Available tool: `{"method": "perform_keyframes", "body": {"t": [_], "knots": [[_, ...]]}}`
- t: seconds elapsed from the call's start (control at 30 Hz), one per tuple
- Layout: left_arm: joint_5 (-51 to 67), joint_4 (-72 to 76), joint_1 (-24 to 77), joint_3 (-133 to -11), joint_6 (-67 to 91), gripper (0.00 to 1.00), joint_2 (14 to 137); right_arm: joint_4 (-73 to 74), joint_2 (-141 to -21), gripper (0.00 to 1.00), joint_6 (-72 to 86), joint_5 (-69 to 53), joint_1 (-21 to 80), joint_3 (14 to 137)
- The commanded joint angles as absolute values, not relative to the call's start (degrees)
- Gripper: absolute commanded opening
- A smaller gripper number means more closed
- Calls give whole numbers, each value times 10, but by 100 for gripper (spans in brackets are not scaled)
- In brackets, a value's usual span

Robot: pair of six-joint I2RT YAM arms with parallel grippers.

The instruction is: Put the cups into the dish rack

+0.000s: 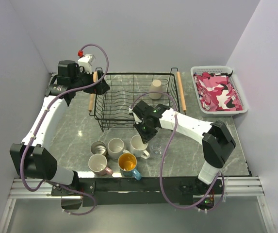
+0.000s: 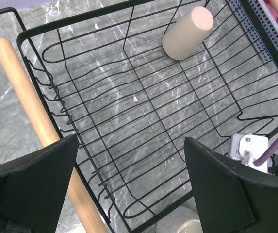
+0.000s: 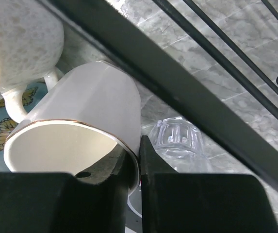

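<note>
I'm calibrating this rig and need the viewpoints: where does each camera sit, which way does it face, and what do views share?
Top external: above and behind the bases, looking down at the table; shows left arm, right arm, dish rack.
Left wrist: above the rack, looking down into it; its open fingers frame the bottom.
Right wrist: low outside the rack's near wall, facing the white mug its fingers pinch, clear glass beside.
Shared: top and left wrist show the tan cup inside the rack.

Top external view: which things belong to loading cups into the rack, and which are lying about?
Job: dish rack, tan cup, steel cup, white mug, speckled mug, pink mug, blue mug, clear glass.
Lying about: white basket, pink camouflage cloth.
</note>
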State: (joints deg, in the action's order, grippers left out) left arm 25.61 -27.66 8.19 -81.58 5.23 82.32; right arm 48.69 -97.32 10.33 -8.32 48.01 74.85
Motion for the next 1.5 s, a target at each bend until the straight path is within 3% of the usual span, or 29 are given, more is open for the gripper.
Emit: {"method": "perform_keyframes", "body": {"t": [0.0,0.57,0.77,0.9,1.0,1.17,1.47], "knots": [[259,-264,82,-845,50,96,822,501,-957,0,98,-69,483,777],[268,-259,90,-859,46,97,851,594,-878,0,106,-40,481,870],[263,-260,90,-912,60,96,855,623,-878,0,109,-46,453,985],[261,-255,84,-975,104,96,862,605,-889,0,141,-136,381,1121],[310,-265,66,-1037,163,96,881,487,-848,0,213,-263,289,1096],[466,-272,44,-1097,243,96,898,38,-795,0,476,-442,187,893],[625,-146,43,-1005,420,96,893,-365,-939,0,770,-489,176,882]]}}
